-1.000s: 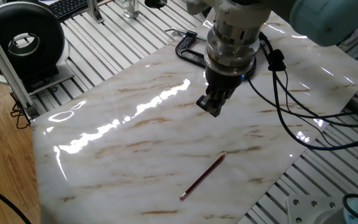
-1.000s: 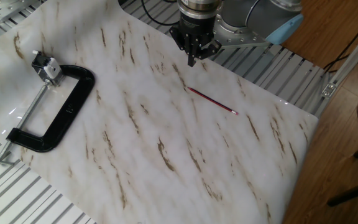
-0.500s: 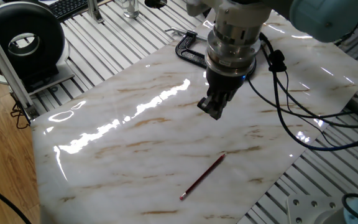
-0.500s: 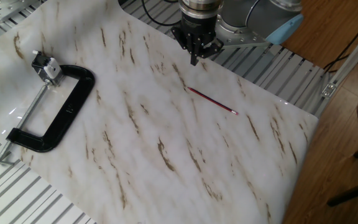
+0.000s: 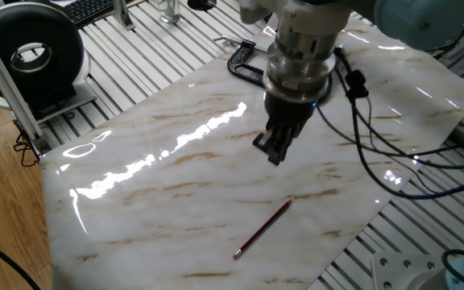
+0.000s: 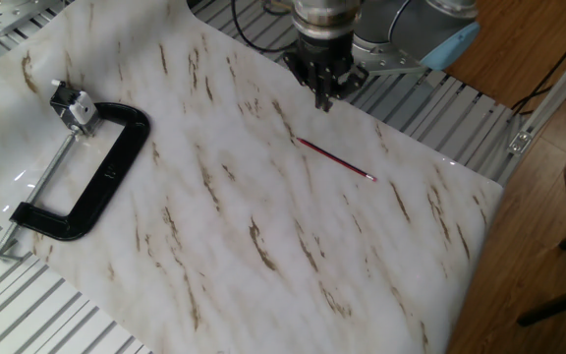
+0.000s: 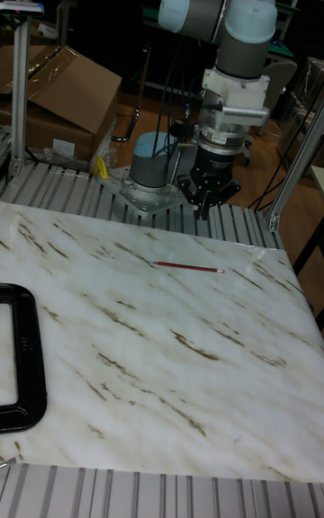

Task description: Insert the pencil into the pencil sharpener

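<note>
A thin dark red pencil (image 5: 262, 229) (image 6: 335, 159) (image 7: 187, 266) lies flat on the marble board (image 5: 176, 193), with nothing touching it. My gripper (image 5: 272, 150) (image 6: 324, 99) (image 7: 205, 205) hangs above the board a short way from the pencil's dark end, pointing down. Its fingers are slightly parted at the tips and hold nothing. A small metallic pencil sharpener (image 6: 73, 106) sits clamped in the jaw of a black C-clamp (image 6: 96, 177) on the far side of the board from the pencil. My arm hides the sharpener in one fixed view.
The C-clamp (image 5: 244, 64) lies flat on the board behind my wrist. Black cables (image 5: 377, 153) trail from my wrist over the board's corner. A round black device (image 5: 31, 52) stands off the board. The robot base (image 7: 153, 172) and a cardboard box (image 7: 63, 91) stand behind the board.
My gripper has moved a little toward the pencil and lower over the board. The pencil and the clamp have not moved.
</note>
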